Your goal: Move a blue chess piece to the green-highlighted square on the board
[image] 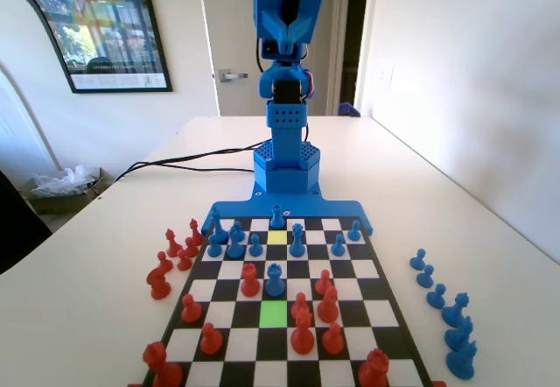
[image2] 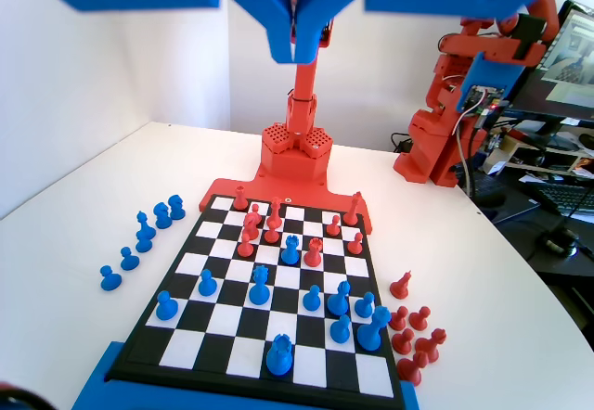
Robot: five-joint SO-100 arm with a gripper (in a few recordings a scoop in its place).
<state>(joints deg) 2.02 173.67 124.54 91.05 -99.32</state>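
Note:
My gripper [image: 292,47] hangs shut and empty high above the arm's end of the board [image: 374,314]. In the wrist view its jaws meet at the top, gripper [image2: 297,46] far above the board [image2: 243,358]. The green-highlighted square [image: 273,313] lies bare in the middle column, near the camera in the fixed view. One blue chess piece [image: 275,279] stands on the square just behind it, and shows in the wrist view as blue chess piece [image2: 290,249]. Several more blue pieces [image: 236,242] crowd the rows near the arm.
A paler yellow-green square [image: 276,237] lies bare in the second row from the arm. Red pieces [image: 303,334] flank the green square. Off the board, blue pieces [image: 442,304] stand on the right of the fixed view and red pieces [image: 171,256] on the left.

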